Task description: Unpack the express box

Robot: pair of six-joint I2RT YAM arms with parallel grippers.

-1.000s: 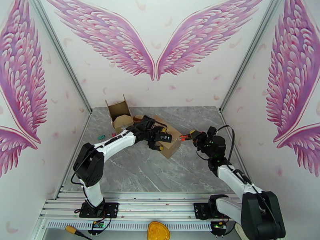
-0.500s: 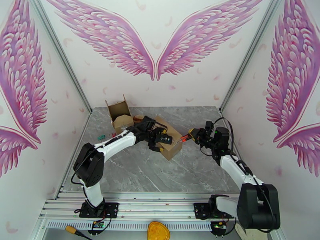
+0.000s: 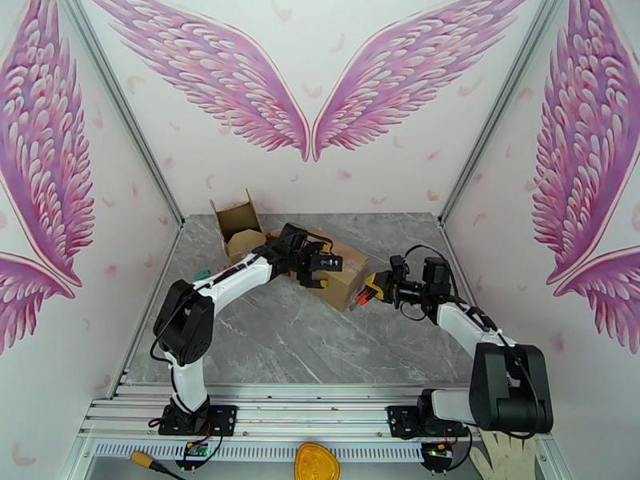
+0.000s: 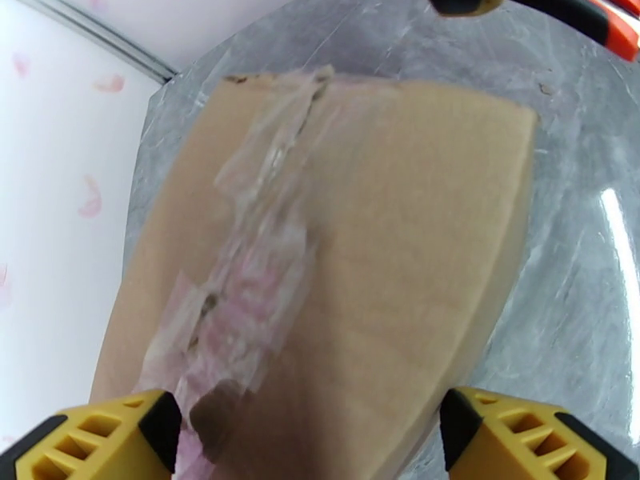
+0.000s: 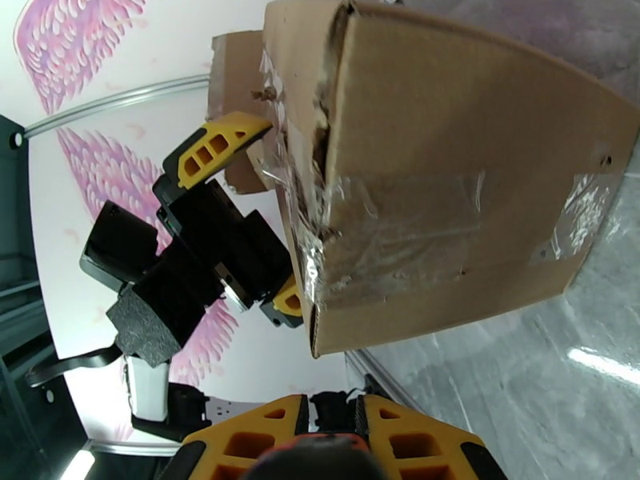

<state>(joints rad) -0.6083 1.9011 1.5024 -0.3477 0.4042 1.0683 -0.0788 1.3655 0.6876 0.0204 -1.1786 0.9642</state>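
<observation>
Near end of the brown taped cardboard box (image 4: 384, 234) is cut off by the btm edge of the L wrist view; clamping vs. mere straddling by the left gripper (image 4: 308, 406) cannot be told, its yellow fingers (image 4: 96, 438) being cropped there. The orange-and-black tool (image 4: 592, 22) is clipped at the top edge, type not discernible; in the R wrist view it is blurred between the right gripper (image 5: 332, 406) fingers. The small open cardboard carton (image 5: 236, 74) is mostly hidden behind the box. Overhead, a tiny green item (image 3: 202, 274) cannot be identified; a white glove (image 3: 500, 462) and a yellow rounded object (image 3: 318, 464) are cut by the btm edge.
</observation>
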